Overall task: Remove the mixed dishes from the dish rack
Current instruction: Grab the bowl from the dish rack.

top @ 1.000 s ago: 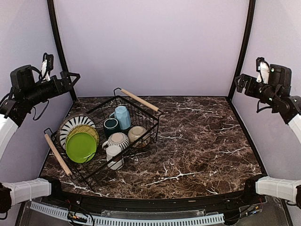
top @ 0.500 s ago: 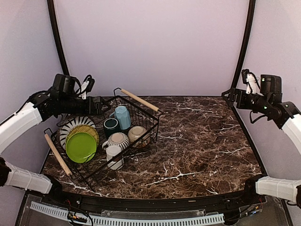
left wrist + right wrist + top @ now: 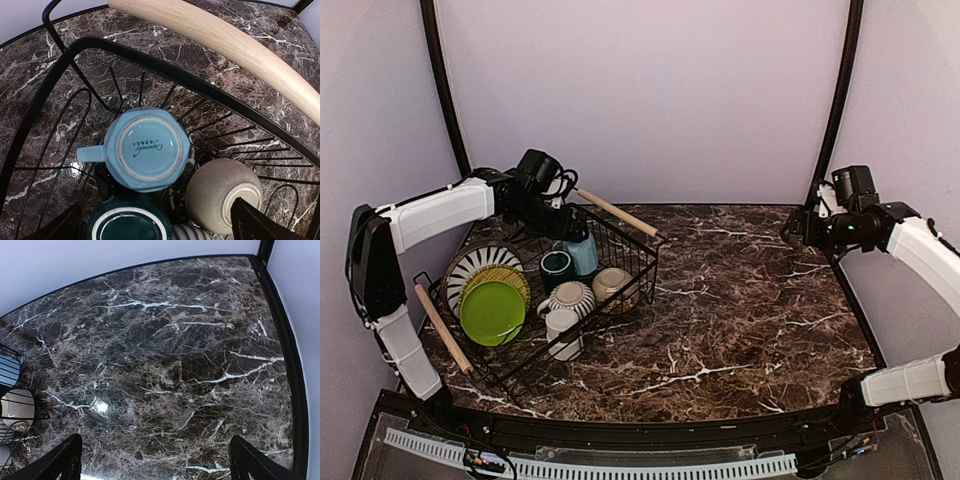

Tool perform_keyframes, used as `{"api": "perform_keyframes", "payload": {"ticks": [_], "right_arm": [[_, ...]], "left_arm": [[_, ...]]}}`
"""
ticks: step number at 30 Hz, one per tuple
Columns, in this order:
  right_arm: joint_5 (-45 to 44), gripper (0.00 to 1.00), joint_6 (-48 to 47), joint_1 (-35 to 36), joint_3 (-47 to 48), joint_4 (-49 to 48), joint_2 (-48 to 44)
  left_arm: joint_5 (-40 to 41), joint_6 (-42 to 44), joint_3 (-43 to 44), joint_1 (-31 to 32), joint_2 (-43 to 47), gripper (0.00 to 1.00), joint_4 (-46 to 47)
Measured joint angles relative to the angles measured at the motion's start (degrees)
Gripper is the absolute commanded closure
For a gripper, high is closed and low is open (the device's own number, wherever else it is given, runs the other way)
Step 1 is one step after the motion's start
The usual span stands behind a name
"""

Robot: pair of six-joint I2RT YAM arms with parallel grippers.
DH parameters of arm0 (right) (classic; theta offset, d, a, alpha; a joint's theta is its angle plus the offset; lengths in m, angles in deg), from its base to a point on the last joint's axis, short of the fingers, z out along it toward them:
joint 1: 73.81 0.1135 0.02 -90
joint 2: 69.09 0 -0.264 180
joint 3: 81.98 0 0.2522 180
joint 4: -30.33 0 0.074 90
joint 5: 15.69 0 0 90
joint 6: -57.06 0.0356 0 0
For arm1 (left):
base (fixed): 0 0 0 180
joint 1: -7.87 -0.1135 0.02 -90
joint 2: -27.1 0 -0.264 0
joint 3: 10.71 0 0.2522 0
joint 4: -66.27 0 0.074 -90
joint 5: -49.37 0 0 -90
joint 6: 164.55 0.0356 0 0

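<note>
The left gripper [image 3: 560, 214] hangs with jaws spread wide and nothing between them, over the far end of the dish rack [image 3: 645, 258]. In its wrist view the light blue cup [image 3: 147, 149] lies straight below, upside down with its base facing up. The cup's handle points to 9 o'clock. The jaw tips show at about 7 and 5 o'clock, so their closing line seems to run along the handle rather than across it.

Touching the cup at 6 o'clock is the dark teal mug [image 3: 130, 222], and the cream bowl [image 3: 222, 195] sits just beside it at 4 o'clock.

The right gripper [image 3: 798, 228], also wide open and empty, hovers over bare counter [image 3: 750, 310] well apart from the rack. The left arm is clearly the nearer one.

Only the top view shows the lime green plate [image 3: 492, 312] standing on edge at the rack's 8 o'clock end. The wrist view shows best which way the cup's handle points.
</note>
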Motion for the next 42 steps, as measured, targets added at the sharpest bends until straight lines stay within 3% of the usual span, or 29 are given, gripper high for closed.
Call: {"api": "perform_keyframes", "payload": {"ticks": [6,14,26,33,42], "right_arm": [[-4.46,0.01,2.16,0.02,-0.02,1.44,0.09],[-1.84,0.01,-2.75,0.02,-1.03,-1.4,-5.27],[-0.07,0.01,-3.87,0.02,-3.13,-2.73,-6.12],[-0.07,0.01,-3.91,0.02,-3.5,-2.97,-6.12],[-0.07,0.01,-4.13,0.04,-4.02,-3.08,-6.12]], "left_arm": [[2.91,0.42,5.05,0.02,-6.51,0.01,-0.83],[4.63,-0.09,9.88,0.39,-12.57,0.03,-1.22],[11.85,-1.27,13.68,2.62,-17.11,0.09,-2.71],[14.16,-1.36,14.29,2.8,-18.16,0.03,-3.26],[15.78,0.26,14.99,3.02,-18.38,0.25,-3.39]]}}
